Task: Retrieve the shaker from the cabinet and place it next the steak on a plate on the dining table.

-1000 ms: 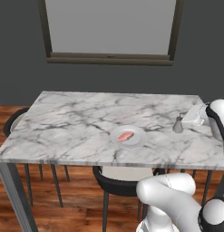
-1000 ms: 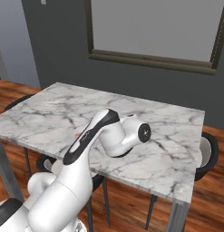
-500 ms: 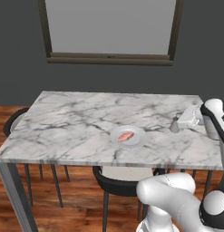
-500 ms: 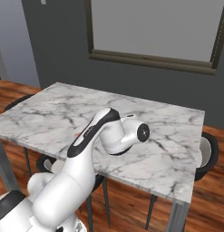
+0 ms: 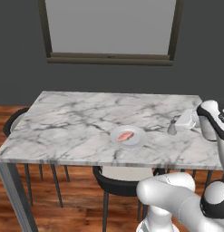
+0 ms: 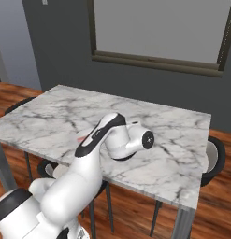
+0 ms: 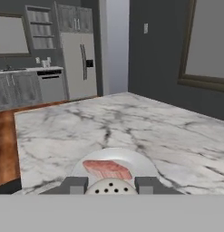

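The shaker [image 5: 172, 128], small and grey, sits low over the dining table [image 5: 77, 122] just right of the white plate [image 5: 114, 138], and whether it touches the marble is unclear. My gripper [image 5: 178, 124] is shut on it from the right. On the plate lies the pinkish steak [image 5: 126, 135]. In the hand view the shaker's holed top [image 7: 109, 187] shows between my fingertips [image 7: 75, 185], with the steak [image 7: 107, 169] and plate [image 7: 145, 164] right behind it. From the right base view my arm covers the plate on the table [image 6: 177, 140]. The cabinet is out of view.
Dark chairs stand at the table's near side [image 5: 118, 181], left end [image 5: 13, 122] and right end [image 6: 212, 156]. A framed window [image 5: 111, 31] hangs on the dark wall behind. Far off in the hand view are a fridge [image 7: 79, 65] and grey kitchen cabinets [image 7: 22, 88].
My gripper has carried the shaker a little left and lower, closer to the plate. The steak and plate have not moved.
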